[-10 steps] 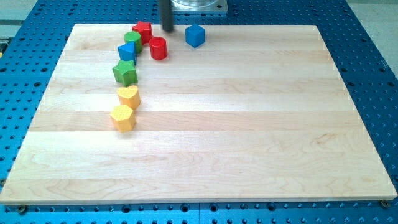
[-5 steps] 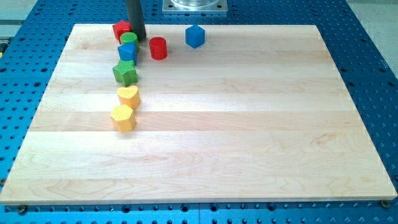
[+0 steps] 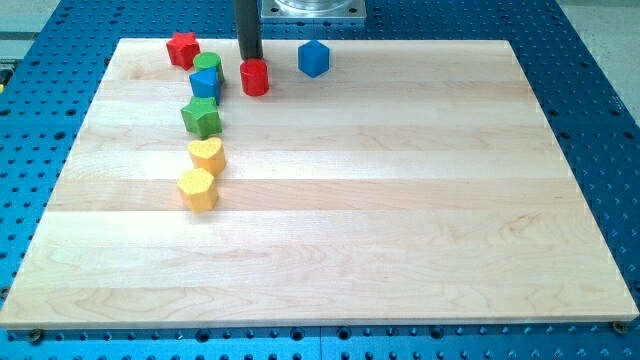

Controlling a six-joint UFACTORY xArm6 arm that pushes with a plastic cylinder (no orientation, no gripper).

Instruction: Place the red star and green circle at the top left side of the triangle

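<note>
pale wood forms the board (image 3: 330,200), which is laid on a blue perforated table (image 3: 600,120). there is no claw on this arm, so no open or closed state can be told; the arm ends in a dark rod, and my tip (image 3: 250,57) is set down near the view's top edge of the board. the red cylinder (image 3: 254,76) is seen just below my tip, touching or nearly so. the green circle (image 3: 208,66) is found to the view's left of my tip, pressed against the blue triangle (image 3: 205,83) just beneath it. the red star (image 3: 182,49) is placed further left, apart from the circle, up and left of the triangle. the blue cube (image 3: 313,57) is seen to the right of my tip. lower left, a green star (image 3: 201,116), a yellow heart (image 3: 207,155) and a yellow hexagon-like block (image 3: 197,188) are lined downward.
</note>
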